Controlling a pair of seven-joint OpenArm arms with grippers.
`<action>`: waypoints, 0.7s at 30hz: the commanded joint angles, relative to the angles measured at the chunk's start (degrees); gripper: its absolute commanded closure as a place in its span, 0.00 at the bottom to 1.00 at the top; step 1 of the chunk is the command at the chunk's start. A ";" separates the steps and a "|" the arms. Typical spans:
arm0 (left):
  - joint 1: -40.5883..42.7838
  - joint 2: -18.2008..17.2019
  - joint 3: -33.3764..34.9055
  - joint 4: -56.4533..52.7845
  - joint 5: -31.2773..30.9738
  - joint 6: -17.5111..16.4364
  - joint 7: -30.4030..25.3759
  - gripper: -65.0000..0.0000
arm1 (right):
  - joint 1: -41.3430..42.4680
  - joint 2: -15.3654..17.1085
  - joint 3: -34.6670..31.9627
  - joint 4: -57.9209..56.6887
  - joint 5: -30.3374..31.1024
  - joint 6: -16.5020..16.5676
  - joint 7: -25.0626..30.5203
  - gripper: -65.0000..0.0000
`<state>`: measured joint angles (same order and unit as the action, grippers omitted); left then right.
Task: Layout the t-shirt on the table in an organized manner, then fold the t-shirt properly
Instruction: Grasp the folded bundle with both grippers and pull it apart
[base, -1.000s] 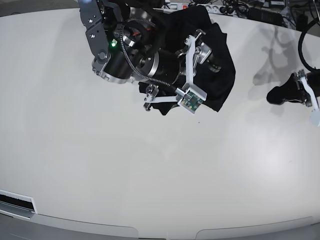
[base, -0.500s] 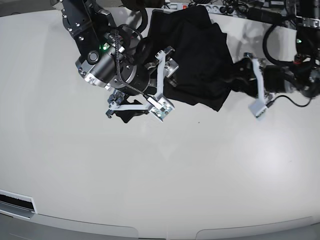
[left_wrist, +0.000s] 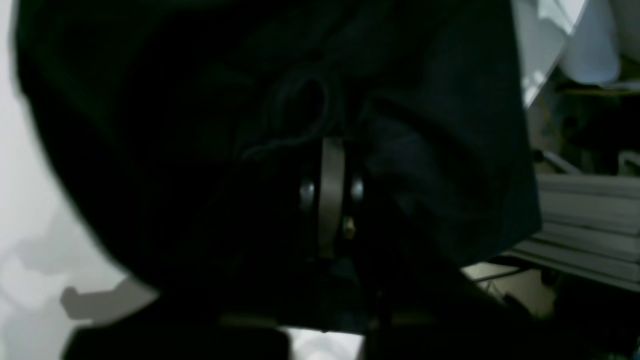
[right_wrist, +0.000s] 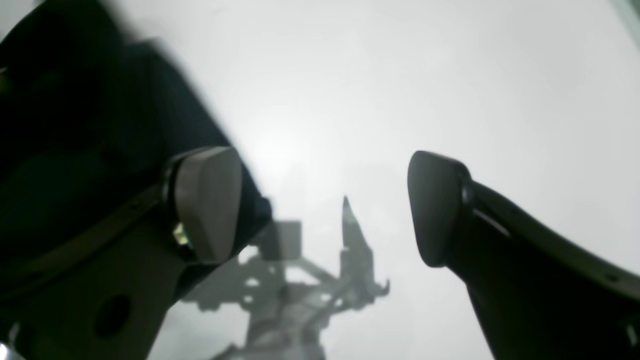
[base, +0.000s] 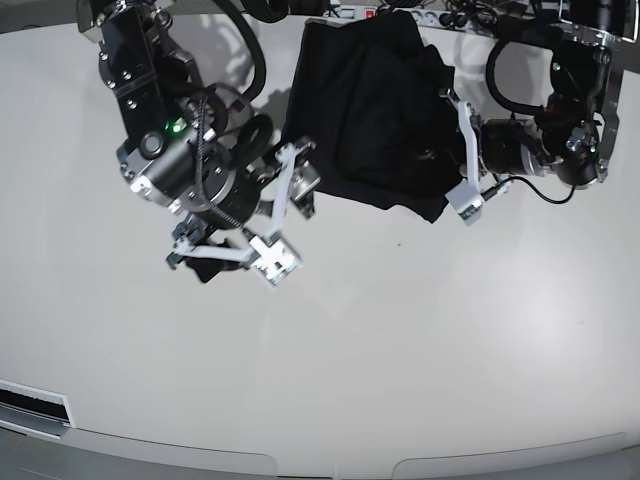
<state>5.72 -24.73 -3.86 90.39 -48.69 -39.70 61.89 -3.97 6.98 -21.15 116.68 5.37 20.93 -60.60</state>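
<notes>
The large glossy white table (base: 400, 360) filled nearly the whole base view. At its far edge, right of the middle, lay the plain black short-sleeved cloth t-shirt (base: 375, 110), bunched and wrinkled rather than spread flat, with its lower corner drooping toward the near side.

The right arm, a bulky black and silver assembly, stood over the table on that view's left, beside the garment and apart from it. Its right gripper (right_wrist: 325, 205) had the two fingers spread wide with only bare tabletop and shadow between them; both grey pads (right_wrist: 210, 200) showed clearly, and nothing was held.

The left arm reached in from the base view's right, and the left gripper (base: 435, 152) sat at the shirt's right edge. In the left wrist view dark cloth lay behind the fingers, and the jaws were together, shut on nothing.
</notes>
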 joint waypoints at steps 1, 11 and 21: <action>-0.68 -0.70 -1.75 1.11 -2.64 -0.30 -1.05 1.00 | 0.68 -0.13 0.74 1.03 0.61 -0.09 1.55 0.20; 1.01 -0.98 -14.60 4.33 -16.37 -0.30 5.09 1.00 | 0.79 -0.17 4.81 1.03 9.53 4.79 1.90 0.20; 9.75 -1.16 -16.74 4.35 -19.39 -0.30 10.62 1.00 | 0.72 -0.13 4.81 1.01 13.62 8.96 1.62 0.20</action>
<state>15.97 -25.04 -20.10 93.95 -66.65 -39.70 73.38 -3.97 6.94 -16.43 116.68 18.15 29.80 -60.38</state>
